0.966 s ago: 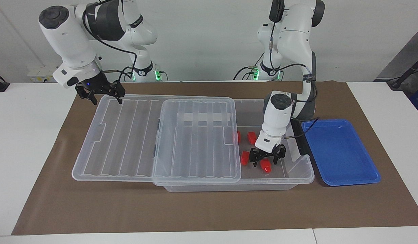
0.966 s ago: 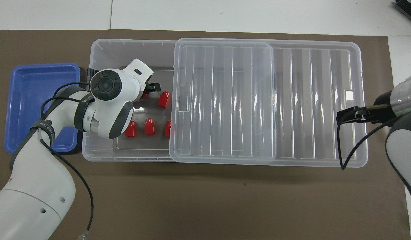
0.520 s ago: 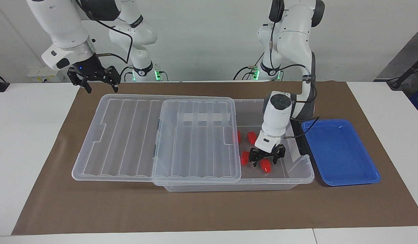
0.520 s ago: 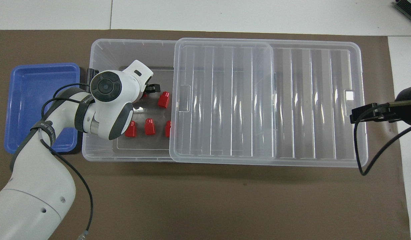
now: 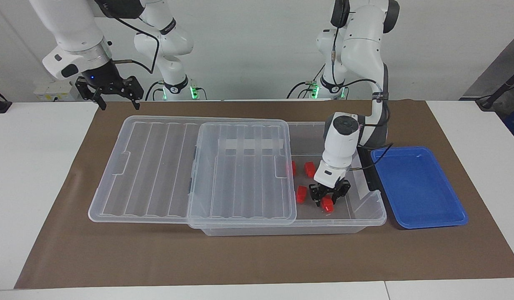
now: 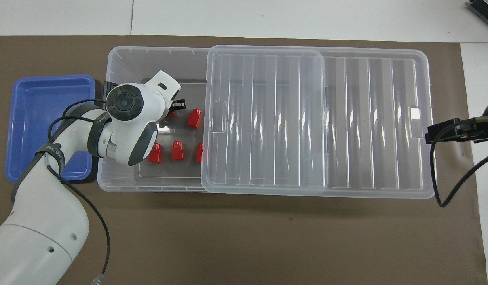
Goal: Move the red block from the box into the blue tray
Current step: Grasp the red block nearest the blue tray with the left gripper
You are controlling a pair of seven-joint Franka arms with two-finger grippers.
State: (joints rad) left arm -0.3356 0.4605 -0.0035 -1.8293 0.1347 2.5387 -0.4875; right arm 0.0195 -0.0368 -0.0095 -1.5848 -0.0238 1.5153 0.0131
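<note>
Red block [image 5: 327, 203], small, chunky and bright, sits on the floor of the clear box [image 5: 365, 216] at the end beside the blue tray [image 5: 419, 187], between the closing fingers of the left pincer [image 5: 327, 199]. Right pincer [image 5: 114, 96] hangs open above the bench.

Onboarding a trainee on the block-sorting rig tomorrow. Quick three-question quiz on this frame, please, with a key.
1. True or false: the blue tray holds a red block.
2. The left hand is: A) over the blue tray; B) down in the box, closing on a red block; C) flat on the brown mat.
3. Toward which arm's end of the table is the lid slid?

Key: 1 false, the tray is empty. 2 B. 3 the right arm's end, where the right hand waits open, raised above the table.
</note>
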